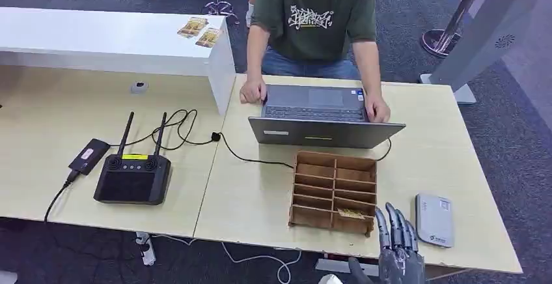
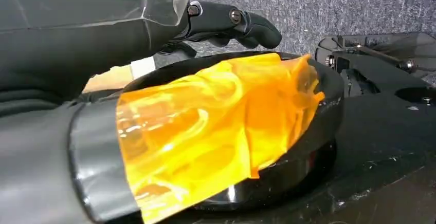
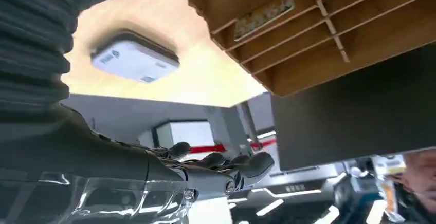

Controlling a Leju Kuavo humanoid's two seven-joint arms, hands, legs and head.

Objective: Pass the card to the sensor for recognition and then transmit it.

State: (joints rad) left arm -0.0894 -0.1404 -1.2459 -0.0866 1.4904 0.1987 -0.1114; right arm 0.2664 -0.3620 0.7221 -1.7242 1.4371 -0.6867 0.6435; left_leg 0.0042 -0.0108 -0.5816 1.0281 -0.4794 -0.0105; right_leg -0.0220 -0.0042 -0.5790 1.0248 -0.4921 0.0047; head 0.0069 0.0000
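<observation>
**Card not yet picked up; everything remains to do**

Nearest the robot, its right hand [image 1: 398, 245] rises at the table's front edge, fingers straight, spread a little and holding nothing. It stands between the wooden organizer [image 1: 334, 191] and the white card sensor [image 1: 435, 219], which lies flat on the table [image 1: 247, 199] just beside it. The left hand [image 2: 226, 21] hangs down by the robot's body; its fingers look open, but whether they hold anything I cannot tell.

The card [image 1: 355, 213] lies in the organizer's near-right compartment, close to the right hand's fingertips and untouched. So grasping, presenting it to the sensor and handing it on all look undone.

Beyond, a person sits at a laptop [image 1: 322, 118], probably the one to receive it.
</observation>
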